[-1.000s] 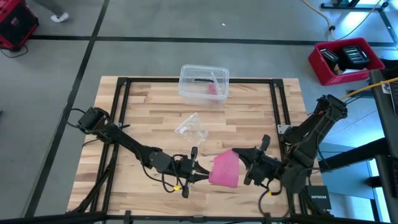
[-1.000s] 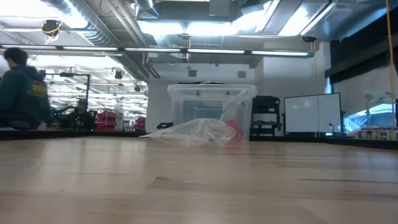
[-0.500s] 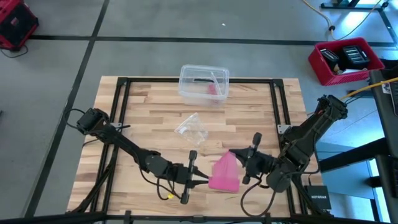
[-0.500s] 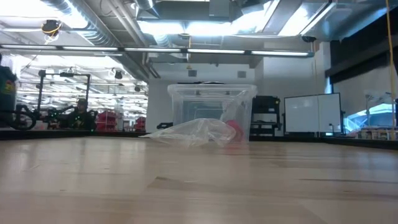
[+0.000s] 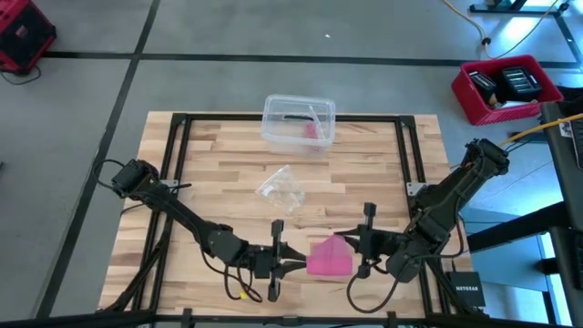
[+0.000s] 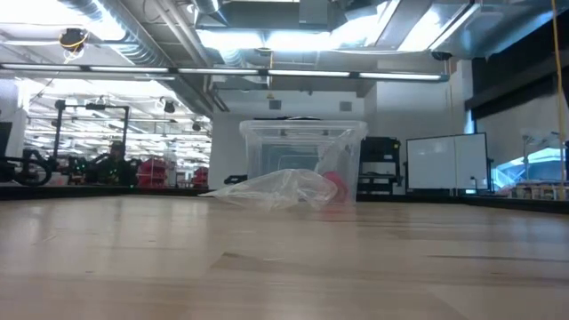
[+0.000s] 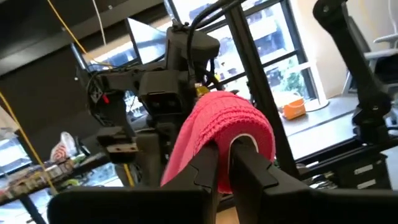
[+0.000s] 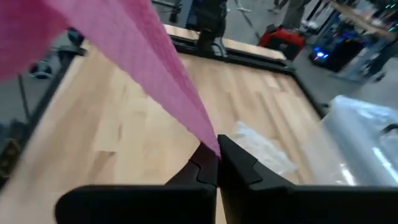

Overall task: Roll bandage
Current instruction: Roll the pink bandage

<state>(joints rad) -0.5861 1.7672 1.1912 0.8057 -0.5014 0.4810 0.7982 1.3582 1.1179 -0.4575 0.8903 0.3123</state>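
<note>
A clear plastic box [image 5: 299,122] is sitting at the far edge of the wooden surface [image 5: 219,182], a crumpled clear wrapper [image 5: 281,187] lying nearer mid-surface.

White lettering, looks like "NETGEAR", on small black box [image 5: 466,286] on wooden table [image 5: 219,182] near-right corner, beside right arm base; letters tiny, reading uncertain. No other legible text, label, number or sign in any view: marks on clear plastic box [image 5: 299,121], red bin [image 5: 506,89] and back-of-room equipment too small to read.
</note>
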